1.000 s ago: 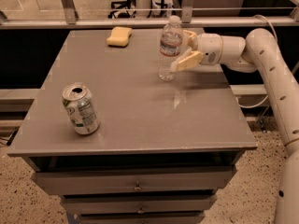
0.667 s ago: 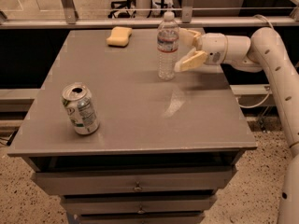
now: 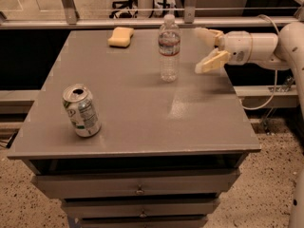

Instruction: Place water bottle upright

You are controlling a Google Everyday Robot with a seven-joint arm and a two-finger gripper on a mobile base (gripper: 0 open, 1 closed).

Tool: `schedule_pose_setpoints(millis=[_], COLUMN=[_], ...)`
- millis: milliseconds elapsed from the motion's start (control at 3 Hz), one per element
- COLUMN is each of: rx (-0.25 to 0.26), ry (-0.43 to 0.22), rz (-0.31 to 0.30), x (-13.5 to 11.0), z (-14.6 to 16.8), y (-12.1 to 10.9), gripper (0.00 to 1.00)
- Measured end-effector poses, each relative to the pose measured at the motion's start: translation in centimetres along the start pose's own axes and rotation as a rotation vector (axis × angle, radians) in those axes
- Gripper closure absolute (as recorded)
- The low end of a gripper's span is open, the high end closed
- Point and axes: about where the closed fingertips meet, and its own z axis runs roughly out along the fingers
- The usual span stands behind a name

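The water bottle [image 3: 169, 49] is clear and ribbed with a white cap and a red-and-dark label band. It stands upright on the grey table [image 3: 137, 106], towards the back middle. My gripper [image 3: 203, 50] is to the right of the bottle, above the table's right side, apart from it. Its two cream fingers [image 3: 211, 61] are spread open with nothing between them. The white arm reaches in from the right edge of the view.
A green-and-white soda can [image 3: 81, 110] stands at the front left of the table. A yellow sponge [image 3: 120, 36] lies at the back left. Drawers sit under the tabletop. A rail and glass run behind the table.
The gripper has drawn back from the bottle to the right. The bottle still stands upright.
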Motion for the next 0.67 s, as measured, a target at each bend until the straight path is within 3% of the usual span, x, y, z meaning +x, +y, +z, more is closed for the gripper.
schedule_pose_setpoints(millis=[333, 667], rx=[0.066, 0.073], ry=[0.052, 0.055], rz=[0.000, 0.000], x=[0.23, 0.24], z=[-4.75, -5.20], y=[-0.04, -0.07], gripper=[0.00, 0.00])
